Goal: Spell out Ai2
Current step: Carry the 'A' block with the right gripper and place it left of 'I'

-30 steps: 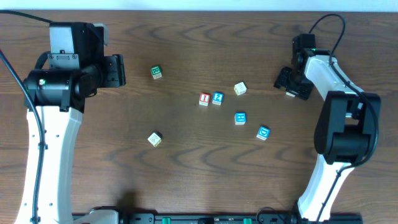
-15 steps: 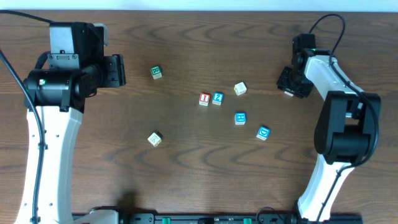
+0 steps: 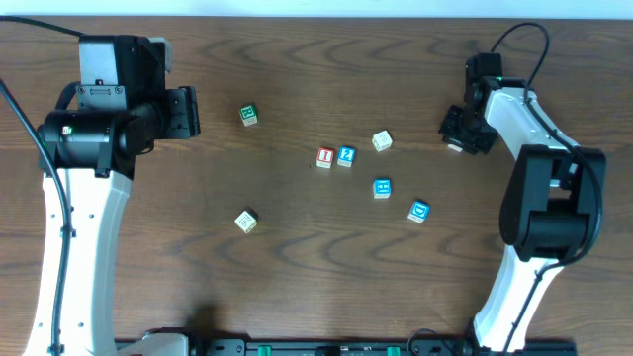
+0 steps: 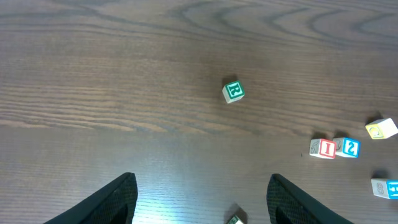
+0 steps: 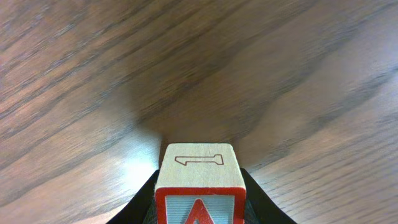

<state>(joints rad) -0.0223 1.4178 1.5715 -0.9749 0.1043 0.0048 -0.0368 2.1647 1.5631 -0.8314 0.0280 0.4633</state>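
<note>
My right gripper (image 3: 457,138) at the table's far right is shut on a wooden block with a red A face (image 5: 198,186), held close above the table. A red I block (image 3: 324,157) and a blue 2 block (image 3: 345,156) sit side by side near the middle; they also show in the left wrist view, the I (image 4: 322,148) and the 2 (image 4: 349,147). My left gripper (image 4: 202,196) is open and empty above bare table at the far left, well short of the green block (image 4: 233,91).
Other letter blocks lie loose: a green one (image 3: 248,116), a yellow one (image 3: 382,141), two blue ones (image 3: 382,188) (image 3: 418,211), and a yellow-green one (image 3: 245,221) toward the front left.
My right gripper has closed on the A block. The left arm and the loose blocks have not moved.
</note>
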